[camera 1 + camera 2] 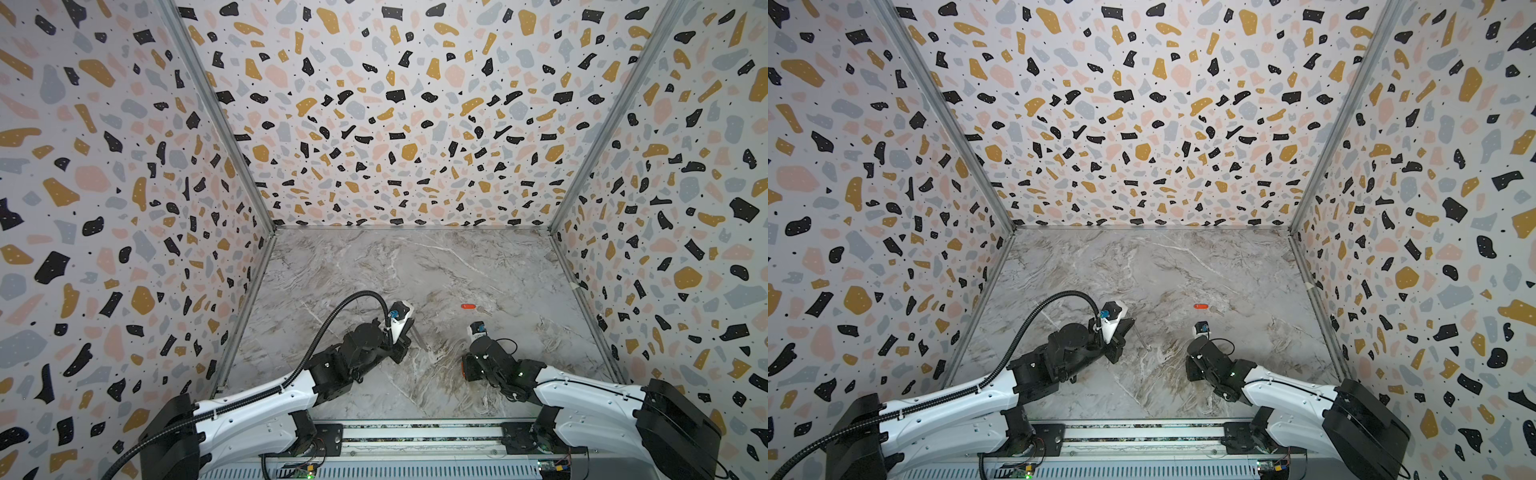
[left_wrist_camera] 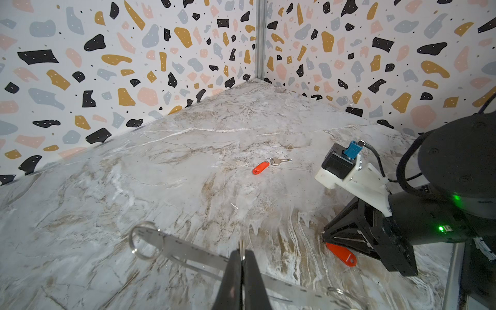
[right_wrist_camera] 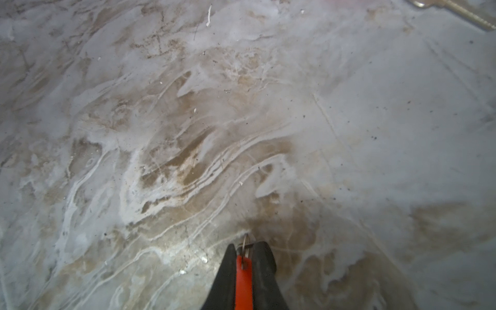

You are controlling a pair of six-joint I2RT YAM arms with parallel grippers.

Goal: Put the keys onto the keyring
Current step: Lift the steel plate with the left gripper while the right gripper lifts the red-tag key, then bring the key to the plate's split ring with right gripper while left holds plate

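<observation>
My left gripper (image 2: pixel 243 254) is shut on the keyring (image 2: pixel 188 248), a long flat grey metal strip with a wire ring at each end, held well above the marble. In both top views the keyring (image 1: pixel 420 340) sticks out from that gripper near the table's middle. My right gripper (image 3: pixel 245 245) points down at the table and is closing on the red tag (image 3: pixel 244 279) of one of the keys; its small wire ring pokes out at the tips. The left wrist view shows this tag (image 2: pixel 342 254) under the right jaws. The other key (image 2: pixel 280 161) with its red tag (image 1: pixel 468 306) lies loose farther back.
The marble table (image 1: pixel 415 270) is boxed in by terrazzo-patterned walls on three sides. Both arms reach in from the rail at the near edge. The loose key's blade (image 3: pixel 461 13) shows at the edge of the right wrist view.
</observation>
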